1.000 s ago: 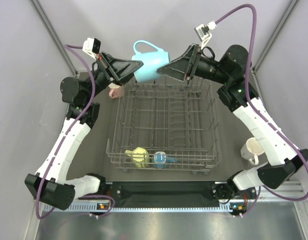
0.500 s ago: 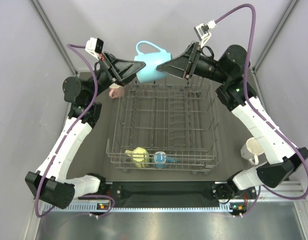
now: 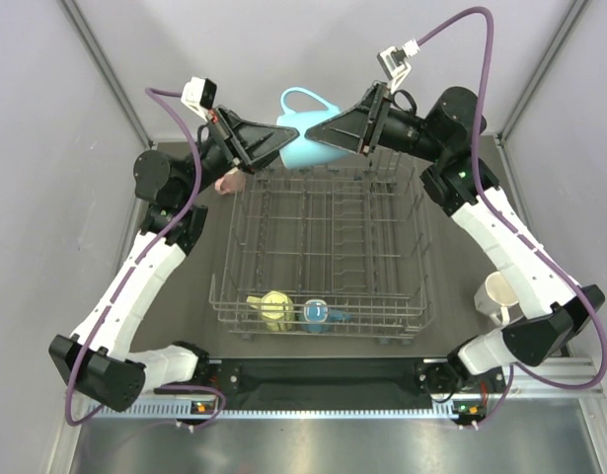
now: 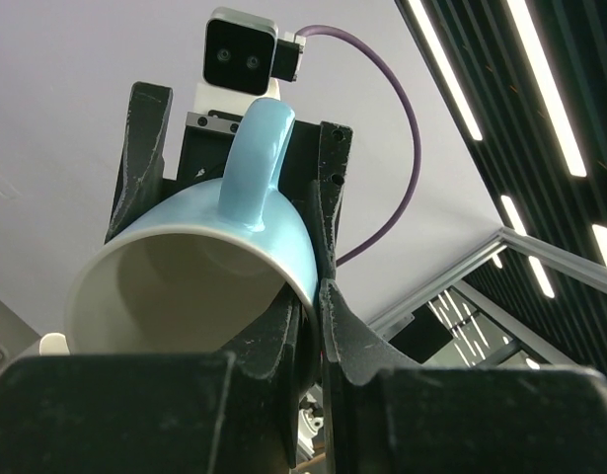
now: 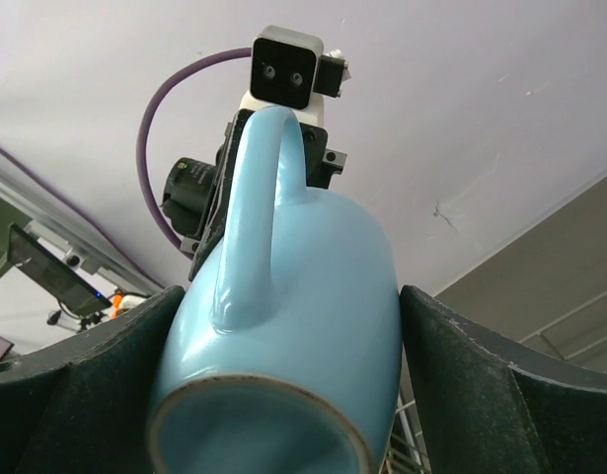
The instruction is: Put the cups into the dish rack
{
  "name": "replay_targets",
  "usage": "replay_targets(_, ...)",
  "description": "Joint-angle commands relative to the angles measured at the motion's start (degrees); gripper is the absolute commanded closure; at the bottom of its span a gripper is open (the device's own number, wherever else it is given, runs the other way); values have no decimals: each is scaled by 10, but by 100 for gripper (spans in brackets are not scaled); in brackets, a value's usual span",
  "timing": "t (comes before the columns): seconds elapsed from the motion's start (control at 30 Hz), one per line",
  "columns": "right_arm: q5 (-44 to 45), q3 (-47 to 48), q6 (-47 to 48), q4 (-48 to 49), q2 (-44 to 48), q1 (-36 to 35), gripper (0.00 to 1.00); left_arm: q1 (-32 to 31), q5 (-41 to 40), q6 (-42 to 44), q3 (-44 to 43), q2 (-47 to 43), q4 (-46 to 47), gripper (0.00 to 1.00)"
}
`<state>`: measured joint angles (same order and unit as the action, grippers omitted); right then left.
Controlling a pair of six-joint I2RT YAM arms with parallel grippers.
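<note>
While aloft, light blue mug [image 3: 318, 156] rim-pinched in left gripper [image 4: 308, 311] (right gripper [image 5: 288, 291] spread around it).

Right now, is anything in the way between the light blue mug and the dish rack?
Nothing visible. The light blue mug hangs above the dish rack at its far edge, pinched by the left gripper, with the right gripper straddling it. The yellow mug and blue mug sit at the rack's near edge.

- Pale grey walls [image 3: 283, 39] stand on three sides.
- A dark grey table [image 3: 453, 286] fills the middle.
- Thin metal posts [image 3: 108, 74] run up the back corners.
- Long bright lights [image 4: 548, 89] shine on a dark ceiling [image 4: 500, 99].
</note>
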<state>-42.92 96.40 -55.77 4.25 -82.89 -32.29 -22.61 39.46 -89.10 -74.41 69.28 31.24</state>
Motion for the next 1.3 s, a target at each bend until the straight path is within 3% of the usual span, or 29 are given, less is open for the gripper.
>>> replay_targets(0.0,-17,2,-1,37,16,2,16,-9,-24,17,-20,-13,40,100)
replay_targets(0.17,-19,-32,-6,41,36,6,7,-9,-27,27,-19,-19,29,100)
replay_targets(0.63,-19,-67,-25,79,62,26,8,-9,-23,21,-14,-20,32,100)
replay_targets(0.77,-27,-72,-43,102,55,26,12,-9,-20,18,-14,-19,33,100)
replay_targets(0.9,-33,-68,-52,110,49,26,22,-9,-18,18,-14,-19,35,100)
replay_targets(1.1,-38,-63,-52,110,43,27,54,-9,-10,24,-11,-21,28,100)
replay_targets(1.13,-38,-61,-51,109,44,28,74,-9,-7,25,-8,-22,25,100)
replay_targets(1.2,-38,-56,-39,89,42,29,95,-9,6,29,-6,-22,12,100)
replay_targets(1.23,-38,-52,-34,81,43,30,100,-9,11,31,-4,-21,7,94)
replay_targets(1.27,-39,-49,-22,74,43,31,100,-9,18,31,-1,-23,7,75)
